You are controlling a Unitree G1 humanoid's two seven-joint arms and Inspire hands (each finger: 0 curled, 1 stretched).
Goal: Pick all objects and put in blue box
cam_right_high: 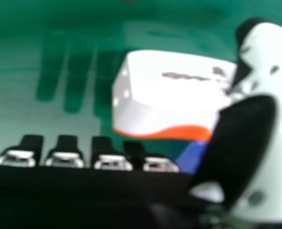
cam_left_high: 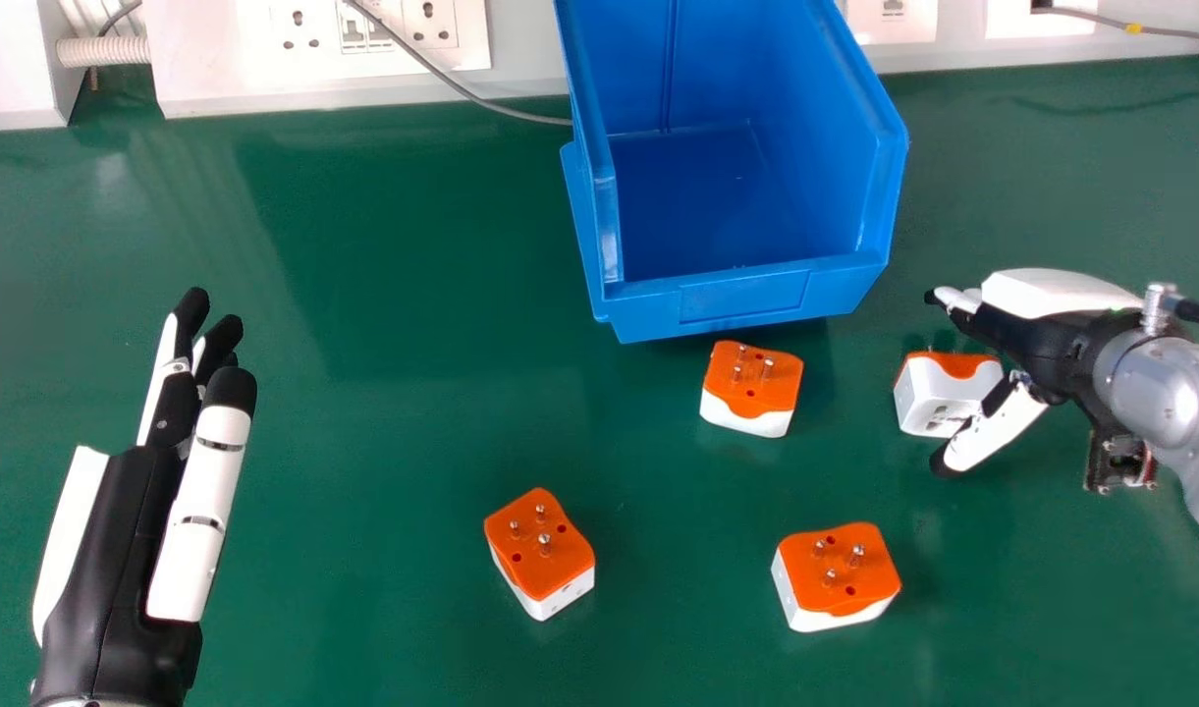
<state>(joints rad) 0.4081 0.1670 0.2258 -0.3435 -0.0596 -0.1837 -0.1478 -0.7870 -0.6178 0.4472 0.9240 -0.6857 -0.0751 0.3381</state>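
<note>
Desk: the green desk [cam_left_high: 363, 442] carries the box and four orange-and-white plugs.
Box: the blue box [cam_left_high: 746, 295] stands toward the far side of the desk, right of the middle, its low front lip facing the robot.
Middle plug: the middle plug [cam_left_high: 753, 385] sits on the desk just in front of the box, orange face and pins up.
Left plug: the left plug [cam_left_high: 540, 555] lies nearer the robot, left of the middle plug and well apart from it, pins up.
Near plug: the near plug [cam_left_high: 840, 570] is also toward the robot's side, to the right of the left plug, pins up.
Right plug: the right plug [cam_left_high: 938, 398] rests on its side to the right of the middle plug, orange part and pins toward the far side.
Right hand: the right hand [cam_left_high: 1051, 344] is low over the right plug, fingers extended on the far side, thumb on the near side, the two apart. Whether either touches the plug, I cannot tell.
Left hand: the left hand [cam_left_high: 118, 550] is at the left of the head view, fingers straight and close together, pointing away from the robot.
Cable: a grey cable [cam_left_high: 440, 74] runs from the sockets [cam_left_high: 427, 22] toward the box.
</note>
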